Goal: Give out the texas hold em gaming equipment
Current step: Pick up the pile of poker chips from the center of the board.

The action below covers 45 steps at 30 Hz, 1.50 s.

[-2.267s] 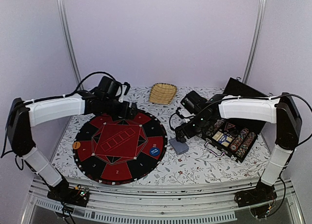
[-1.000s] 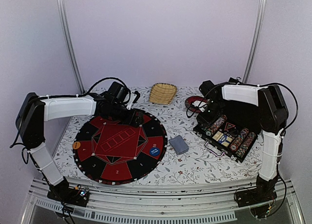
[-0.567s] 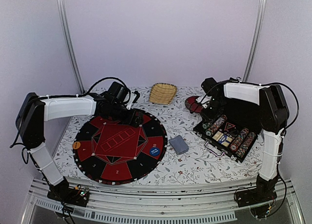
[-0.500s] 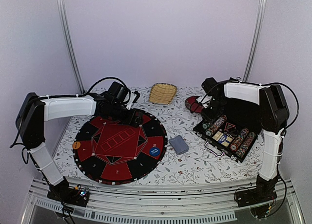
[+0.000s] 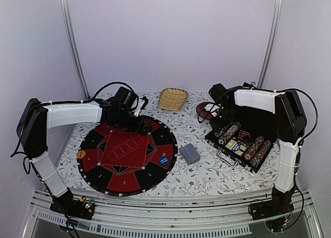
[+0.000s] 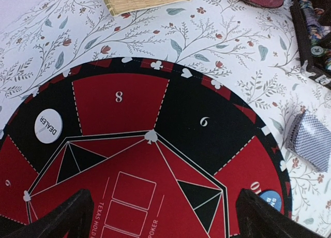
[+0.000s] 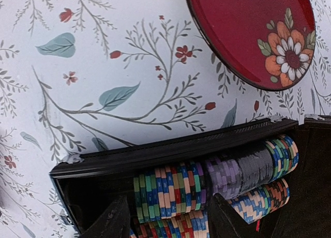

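**Reaching for chips in the open case**

Looks to be the chip-fetching step, with little dealt out so far. Shows the right jaws apart and empty, hovering just above striped chip rows (image 7: 207, 181) in the corner of the black case (image 5: 243, 145) nearest the glossy red plate (image 7: 253, 31). Calls next, probably, for lowering onto one row, pinching a few discs edge-on and lifting clear of the case wall (a tight fit, packed side by side). Shows the left jaws wide apart too, holding nothing, poised over the round felt mat (image 5: 126, 155) of red and black wedges. Lying flat on it: a white dealer button (image 6: 48, 126), a blue button (image 5: 164, 160), an orange button (image 5: 81, 154). Resting on the flowered table (image 5: 207, 173), between mat and case: a blue-backed deck (image 5: 190, 153). At the back: a woven basket (image 5: 172, 99).
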Tool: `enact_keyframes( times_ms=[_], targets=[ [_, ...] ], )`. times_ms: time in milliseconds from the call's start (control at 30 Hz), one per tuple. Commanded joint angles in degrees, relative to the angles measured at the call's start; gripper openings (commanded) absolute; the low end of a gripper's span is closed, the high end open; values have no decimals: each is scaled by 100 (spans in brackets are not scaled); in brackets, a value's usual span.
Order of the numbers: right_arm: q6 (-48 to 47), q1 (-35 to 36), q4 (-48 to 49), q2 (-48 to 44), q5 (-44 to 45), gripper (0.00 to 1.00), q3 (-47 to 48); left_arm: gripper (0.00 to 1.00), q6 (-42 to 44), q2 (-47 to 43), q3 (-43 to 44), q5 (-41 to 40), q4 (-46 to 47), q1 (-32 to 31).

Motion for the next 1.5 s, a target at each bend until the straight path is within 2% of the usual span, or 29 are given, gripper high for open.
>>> enact_keyframes(
  times_ms=[0, 300, 500, 633, 967, 1100, 1467],
  targets=[
    [-103, 169, 178, -317, 82, 55, -166, 98, 69, 21, 12, 46, -82, 16],
    [-107, 178, 266, -236, -31, 50, -498, 98, 105, 64, 20, 81, -82, 31],
    [-69, 178, 210, -303, -217, 51, -594, 98, 119, 83, 25, 132, -82, 36],
    [-73, 210, 216, -411, -357, 46, -643, 98, 127, 104, 22, 157, -82, 45],
    [-19, 240, 176, -570, -326, 47, -663, 98, 126, 163, 28, 217, -86, 74],
    [-10, 239, 191, -403, -31, 47, -731, 98, 117, 185, 38, 235, -82, 90],
    [25, 240, 371, -97, -73, 43, -768, 98, 100, 216, 3, 255, -82, 151]
  ],
)
